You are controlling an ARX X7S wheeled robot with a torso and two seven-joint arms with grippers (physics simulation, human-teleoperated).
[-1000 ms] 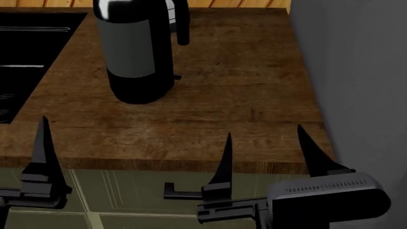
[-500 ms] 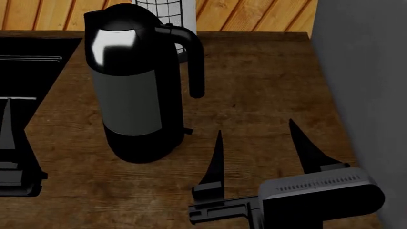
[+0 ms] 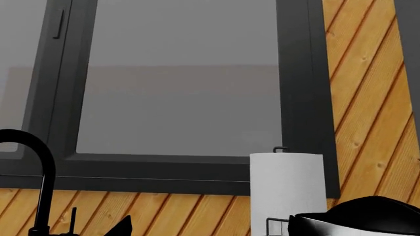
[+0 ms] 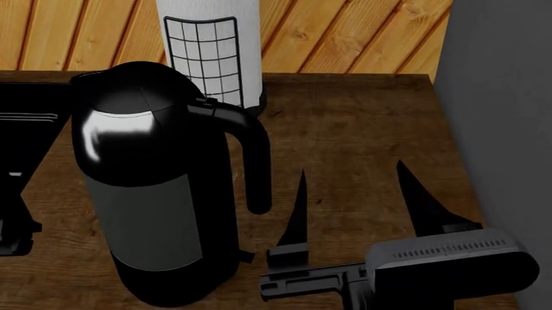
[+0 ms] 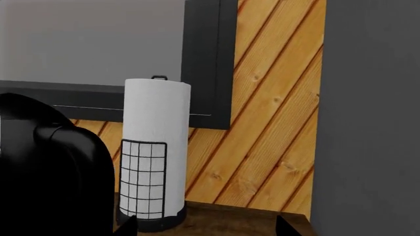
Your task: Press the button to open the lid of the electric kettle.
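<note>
The electric kettle [image 4: 155, 213] stands on the wooden counter at the left of the head view, with a grey middle band and a curved black handle [image 4: 253, 161]. Its glossy domed lid [image 4: 125, 87] is down. The button [image 4: 200, 102] is a small black tab where the handle meets the lid. My right gripper [image 4: 355, 197] is open and empty, low over the counter just right of the handle and below the button's height. My left gripper [image 4: 13, 229] shows only partly at the left edge. Two fingertips show in the left wrist view, either side of centre. The lid [image 3: 371, 216] shows there too.
A white cylinder with a black grid panel [image 4: 207, 51] stands behind the kettle against the slatted wood wall; it also shows in the right wrist view [image 5: 154, 157]. A grey wall [image 4: 509, 116] bounds the counter [image 4: 362, 129] on the right. A dark sink [image 4: 30, 123] and a black tap [image 3: 36, 167] lie left.
The head view has moved forward: the kettle now looks larger and lower in it. My right gripper has advanced over the counter beside the handle. My left gripper has slid to the view's left edge.
</note>
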